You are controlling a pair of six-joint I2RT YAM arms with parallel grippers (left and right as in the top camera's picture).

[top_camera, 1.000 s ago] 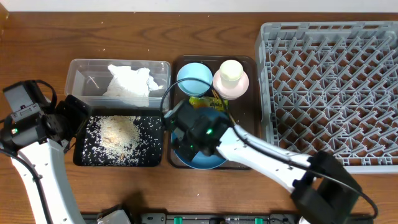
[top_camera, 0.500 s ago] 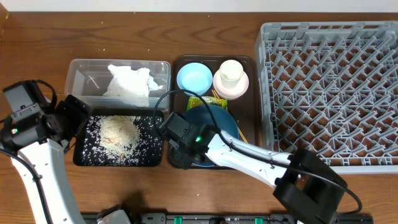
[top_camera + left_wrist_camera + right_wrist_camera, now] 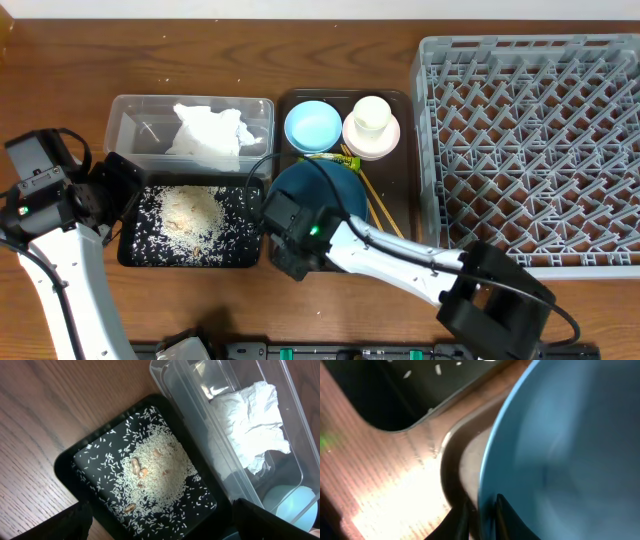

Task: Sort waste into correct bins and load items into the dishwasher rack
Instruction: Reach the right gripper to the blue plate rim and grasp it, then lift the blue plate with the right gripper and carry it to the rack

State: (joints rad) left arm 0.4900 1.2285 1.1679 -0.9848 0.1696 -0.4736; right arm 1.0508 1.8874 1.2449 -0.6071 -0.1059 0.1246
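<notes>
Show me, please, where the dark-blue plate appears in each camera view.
Overhead: the plate is at centre, just right of the black tray.
Left wrist: not in it.
Right wrist: the plate fills the right side.
Shared landmark: the black tray scattered with rice.

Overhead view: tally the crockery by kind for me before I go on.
Plates: 1, the dark-blue plate
Bowls: 2, the light-blue bowl and the white bowl
Cups: 1, the cream cup
Total: 4
</notes>
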